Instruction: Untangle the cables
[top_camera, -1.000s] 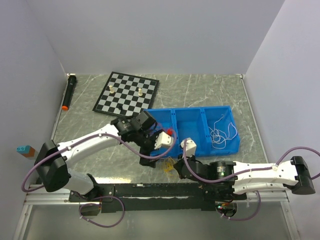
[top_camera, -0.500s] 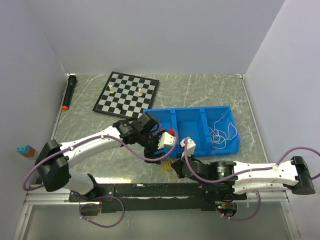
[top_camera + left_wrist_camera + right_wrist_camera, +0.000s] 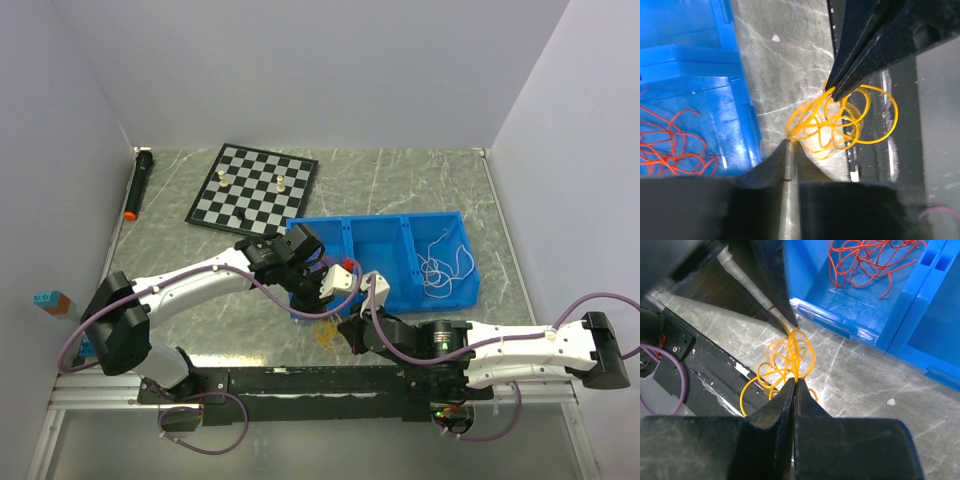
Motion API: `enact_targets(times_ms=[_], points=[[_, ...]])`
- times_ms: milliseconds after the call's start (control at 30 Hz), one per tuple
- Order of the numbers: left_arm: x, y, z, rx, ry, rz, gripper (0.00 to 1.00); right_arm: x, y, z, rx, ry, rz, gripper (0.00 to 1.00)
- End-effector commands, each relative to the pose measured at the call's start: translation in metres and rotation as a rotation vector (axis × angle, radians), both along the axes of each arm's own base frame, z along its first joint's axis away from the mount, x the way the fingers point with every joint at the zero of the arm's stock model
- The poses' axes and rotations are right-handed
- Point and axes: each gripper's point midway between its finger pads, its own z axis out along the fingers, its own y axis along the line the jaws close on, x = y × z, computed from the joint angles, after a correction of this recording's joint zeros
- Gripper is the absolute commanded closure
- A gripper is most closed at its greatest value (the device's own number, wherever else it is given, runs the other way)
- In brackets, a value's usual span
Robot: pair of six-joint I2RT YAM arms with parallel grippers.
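A tangle of orange cables [image 3: 840, 120] hangs above the marble table just in front of the blue bin [image 3: 380, 220], also seen as orange cables [image 3: 785, 360] and orange cables [image 3: 328, 336]. My left gripper [image 3: 790, 143] is shut on the tangle's left edge. My right gripper [image 3: 795, 381] is shut on strands at the opposite side; its fingers [image 3: 860, 55] point down at the tangle. Red cables [image 3: 870, 260] sit in the bin's left compartment, and a white cable [image 3: 445, 265] lies in its right one.
A chessboard [image 3: 255, 185] with a few pieces lies at the back left. A black cylinder with an orange end [image 3: 137, 183] rests by the left wall. A small teal and brown block [image 3: 48, 300] sits at the left edge. The black base rail [image 3: 300, 380] runs just in front of the tangle.
My left arm has come down and to the right onto the orange tangle, and its jaws have closed on it. The right gripper stayed shut on the tangle.
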Motion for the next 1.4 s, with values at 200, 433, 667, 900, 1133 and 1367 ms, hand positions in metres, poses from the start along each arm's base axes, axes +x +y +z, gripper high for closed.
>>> enact_targets(times_ms=[200, 433, 667, 900, 1133, 1367], points=[[0.003, 0.001, 0.044, -0.09, -0.066, 0.044, 0.99, 0.001, -0.009, -0.003, 0.025, 0.051, -0.06, 0.95], [-0.011, 0.011, 0.028, -0.069, -0.006, 0.056, 0.99, -0.004, -0.022, -0.027, 0.009, 0.097, -0.08, 0.63], [-0.009, 0.007, 0.054, -0.112, -0.016, 0.062, 0.99, -0.008, -0.017, -0.035, 0.014, 0.101, -0.051, 0.5], [-0.01, 0.012, 0.082, -0.131, -0.059, 0.045, 0.99, -0.007, -0.02, -0.044, 0.034, 0.104, -0.063, 0.49], [-0.016, 0.027, 0.123, -0.13, -0.105, 0.014, 0.99, -0.004, -0.02, -0.033, 0.087, 0.063, -0.05, 0.49], [-0.015, 0.025, 0.164, -0.2, -0.142, 0.026, 0.99, 0.0, -0.009, -0.027, 0.125, 0.033, -0.041, 0.48]])
